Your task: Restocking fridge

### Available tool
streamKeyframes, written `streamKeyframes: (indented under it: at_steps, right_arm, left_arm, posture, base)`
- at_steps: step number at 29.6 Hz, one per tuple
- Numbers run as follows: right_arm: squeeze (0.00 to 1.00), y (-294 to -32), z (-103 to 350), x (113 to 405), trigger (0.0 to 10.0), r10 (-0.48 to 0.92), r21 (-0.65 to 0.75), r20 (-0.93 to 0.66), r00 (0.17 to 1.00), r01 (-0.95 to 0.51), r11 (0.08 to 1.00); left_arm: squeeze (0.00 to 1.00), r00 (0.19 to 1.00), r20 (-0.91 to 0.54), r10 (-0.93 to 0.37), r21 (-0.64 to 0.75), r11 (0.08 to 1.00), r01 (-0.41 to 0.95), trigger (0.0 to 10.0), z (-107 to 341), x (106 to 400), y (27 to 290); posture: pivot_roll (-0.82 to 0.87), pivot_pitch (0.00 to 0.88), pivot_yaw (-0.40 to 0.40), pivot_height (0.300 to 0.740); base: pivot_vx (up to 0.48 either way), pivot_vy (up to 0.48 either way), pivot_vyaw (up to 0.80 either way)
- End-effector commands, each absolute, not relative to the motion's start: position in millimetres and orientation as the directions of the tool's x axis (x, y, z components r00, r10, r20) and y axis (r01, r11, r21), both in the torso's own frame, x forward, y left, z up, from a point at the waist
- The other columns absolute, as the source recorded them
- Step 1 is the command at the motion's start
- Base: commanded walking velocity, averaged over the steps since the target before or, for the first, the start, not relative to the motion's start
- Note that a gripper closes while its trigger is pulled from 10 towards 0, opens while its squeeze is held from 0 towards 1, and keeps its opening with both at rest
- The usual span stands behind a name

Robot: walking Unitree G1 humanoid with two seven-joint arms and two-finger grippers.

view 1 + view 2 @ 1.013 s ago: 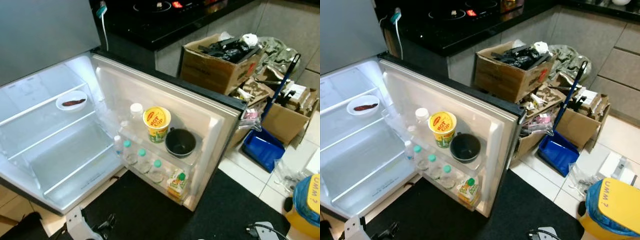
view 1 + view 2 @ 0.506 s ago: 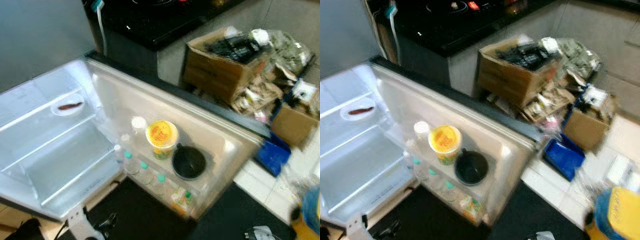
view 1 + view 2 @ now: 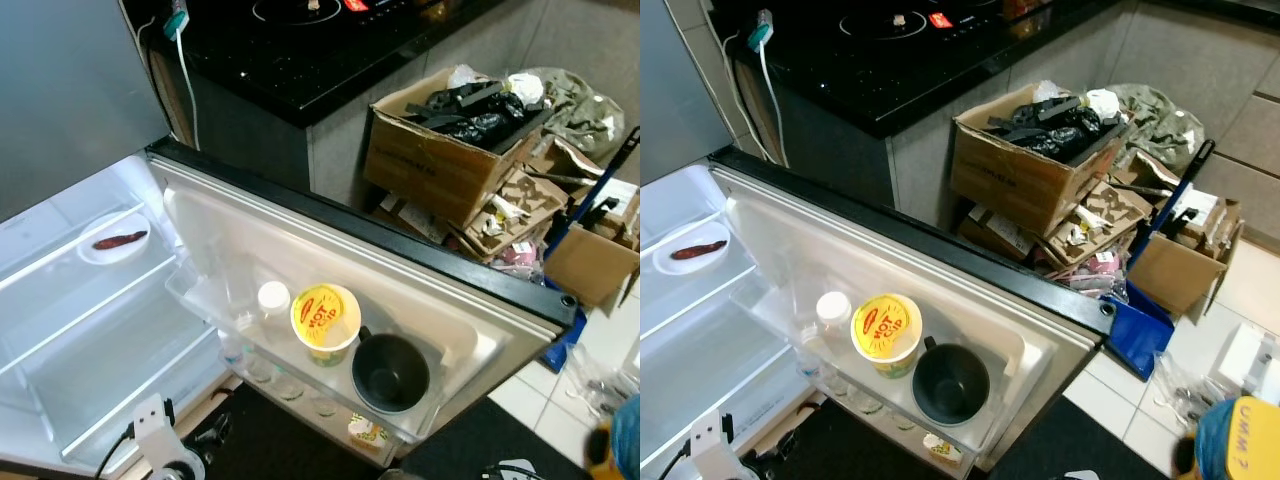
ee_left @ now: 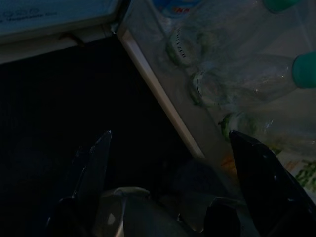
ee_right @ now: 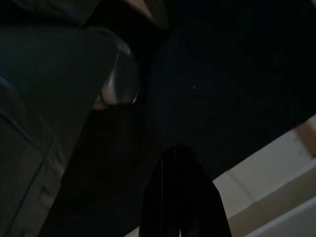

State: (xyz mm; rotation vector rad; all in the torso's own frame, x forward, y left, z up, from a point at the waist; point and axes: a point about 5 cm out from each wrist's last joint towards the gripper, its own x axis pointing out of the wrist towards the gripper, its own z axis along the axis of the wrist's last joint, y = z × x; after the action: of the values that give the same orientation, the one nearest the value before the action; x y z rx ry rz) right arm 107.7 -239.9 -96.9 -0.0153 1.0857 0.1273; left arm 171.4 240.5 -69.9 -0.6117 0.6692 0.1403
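The small fridge stands open, its door [image 3: 420,285] swung out toward me. The door's upper shelf holds a white-capped bottle [image 3: 272,300], a yellow Hot Cup noodle cup [image 3: 325,322] and a black mug [image 3: 390,372]. Below them sit teal-capped bottles [image 4: 237,84] and a juice carton [image 3: 365,432]. Inside, a small white plate [image 3: 115,243] with a brown piece rests on a glass shelf. My left gripper [image 4: 170,134] hangs open and empty, low beside the door's lower shelf. My right gripper [image 5: 178,163] hangs shut over the dark mat.
A black cooktop counter [image 3: 300,50] runs behind the door. Cluttered cardboard boxes [image 3: 450,140] and a blue dustpan [image 3: 1135,335] crowd the floor to the right. A black mat [image 3: 280,440] lies before the fridge. A yellow-lidded blue bin [image 3: 1240,445] stands at the near right.
The whole picture has shifted, so the camera moved: the door now looks larger and is seen from higher up. The fridge contents look unmoved, but both arms have moved a little.
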Motion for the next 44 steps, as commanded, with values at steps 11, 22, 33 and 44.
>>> streamKeyframes:
  at_steps: [11, 22, 33, 44]
  right_arm:
    - [0.00, -239.9, -98.6, 101.9, 10.0, 0.099, 0.056, -0.893, 0.438, -0.111, 0.992]
    - [0.00, -239.4, -99.1, 101.3, 10.0, 0.101, 0.056, -0.896, 0.432, -0.116, 0.992]
    - [0.00, -239.0, -99.5, 100.2, 10.0, 0.106, 0.059, -0.900, 0.424, -0.121, 0.991]
    - [0.00, -237.4, -100.1, 100.1, 10.0, 0.109, 0.061, -0.903, 0.417, -0.128, 0.990]
  left_arm:
    - [0.00, 0.784, -0.618, -0.061, -0.499, 0.801, -0.331, 10.0, -71.2, 168.3, 240.8]
    - [0.00, 0.757, -0.650, -0.057, -0.488, 0.796, -0.358, 10.0, -74.7, 163.3, 240.5]
    - [0.00, 0.722, -0.691, -0.042, -0.463, 0.793, -0.397, 10.0, -81.4, 149.5, 240.0]
    - [0.00, 0.724, -0.690, -0.028, -0.458, 0.791, -0.406, 10.0, -80.2, 151.3, 242.2]
  posture:
    - [-0.06, 0.104, 0.012, 0.740]
    - [-0.06, 0.105, 0.014, 0.740]
    - [-0.06, 0.106, 0.011, 0.740]
    - [-0.06, 0.104, 0.010, 0.740]
  base:
    - [0.000, 0.000, 0.00]
    - [0.000, 0.000, 0.00]
    - [0.000, 0.000, 0.00]
    - [0.000, 0.000, 0.00]
